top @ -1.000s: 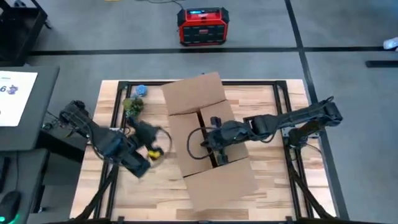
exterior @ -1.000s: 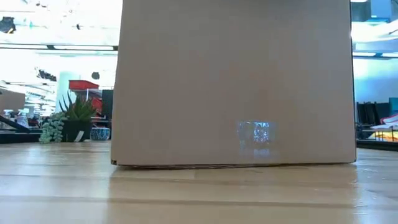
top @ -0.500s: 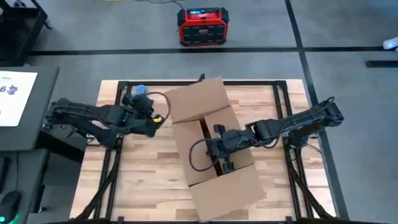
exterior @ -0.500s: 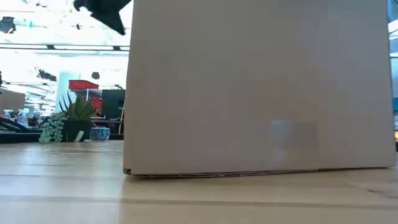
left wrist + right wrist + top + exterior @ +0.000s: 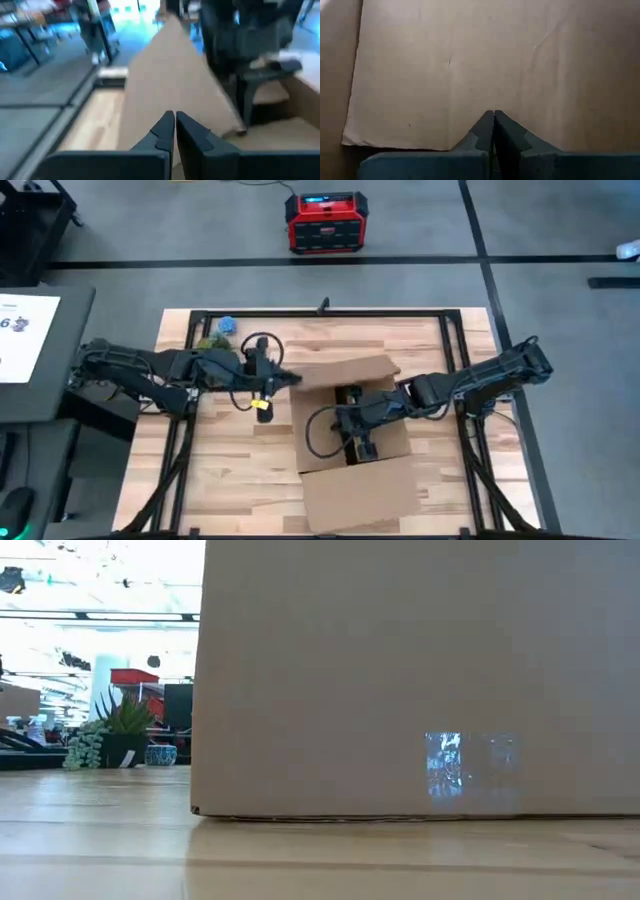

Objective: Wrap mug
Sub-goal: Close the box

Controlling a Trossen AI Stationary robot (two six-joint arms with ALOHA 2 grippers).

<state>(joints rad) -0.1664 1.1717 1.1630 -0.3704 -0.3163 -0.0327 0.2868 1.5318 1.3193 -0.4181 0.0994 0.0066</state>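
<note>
The left hand [image 5: 283,377], fingers pressed together and holding nothing, has swung in from the bench's left side and now pushes against the far flap [image 5: 340,370] of the cardboard box [image 5: 355,430], which has come up from lying spread outward to partly upright. The right hand [image 5: 352,442], also closed and empty, stays on the folded-in side flaps of the box, which has shifted a little on the bench [image 5: 230,470]. No mug shows; I judge it is hidden inside, so closing has begun.
</note>
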